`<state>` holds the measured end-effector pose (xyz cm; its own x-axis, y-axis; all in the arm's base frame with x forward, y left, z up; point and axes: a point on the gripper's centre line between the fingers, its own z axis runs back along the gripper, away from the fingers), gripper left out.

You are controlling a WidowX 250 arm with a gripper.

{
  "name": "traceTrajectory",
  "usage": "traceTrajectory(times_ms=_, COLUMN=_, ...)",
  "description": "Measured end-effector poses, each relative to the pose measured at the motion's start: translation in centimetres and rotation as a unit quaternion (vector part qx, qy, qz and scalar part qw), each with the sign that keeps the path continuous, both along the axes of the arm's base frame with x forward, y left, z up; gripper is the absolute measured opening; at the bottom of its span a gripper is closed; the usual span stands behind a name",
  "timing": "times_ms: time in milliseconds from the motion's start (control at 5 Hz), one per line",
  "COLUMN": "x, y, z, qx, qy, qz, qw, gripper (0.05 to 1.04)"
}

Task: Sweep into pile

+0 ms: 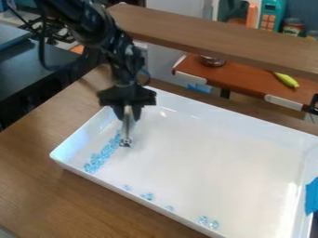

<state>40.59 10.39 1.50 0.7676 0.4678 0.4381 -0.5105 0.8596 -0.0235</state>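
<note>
The fingers (127,116) grip a slim, near-upright tool (127,131) in the white tray (217,158), just beside the far end of a slanting row of blue beads (102,156), stray beads (148,196) lying apart toward the camera.

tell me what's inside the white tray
Blue beads: a line beside the held tool, a few more along the near side. Whatever the tool covers can't be seen.
</note>
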Motion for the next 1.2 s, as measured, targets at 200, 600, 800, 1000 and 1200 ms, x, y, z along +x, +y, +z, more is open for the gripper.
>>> traceTrajectory(times_ms=200, x=-0.8, y=0.4, z=1.8, qx=0.030, qy=-0.012, qz=0.011, qw=0.9994, gripper=0.374)
traceTrajectory(times_ms=600, x=-0.6, y=-6.6, z=4.8, qx=-0.092, qy=-0.032, qz=-0.068, qw=0.9930, gripper=0.374)
traceTrajectory(times_ms=800, x=-1.2, y=-11.7, z=5.1, qx=-0.143, qy=-0.029, qz=-0.120, qw=0.9821, gripper=0.374)
traceTrajectory(times_ms=1000, x=-2.3, y=-16.6, z=4.2, qx=-0.151, qy=-0.015, qz=-0.163, qw=0.9749, gripper=0.374)
traceTrajectory(times_ms=1200, x=-3.2, y=-21.4, z=3.5, qx=-0.145, qy=-0.015, qz=-0.191, qw=0.9708, gripper=0.374)
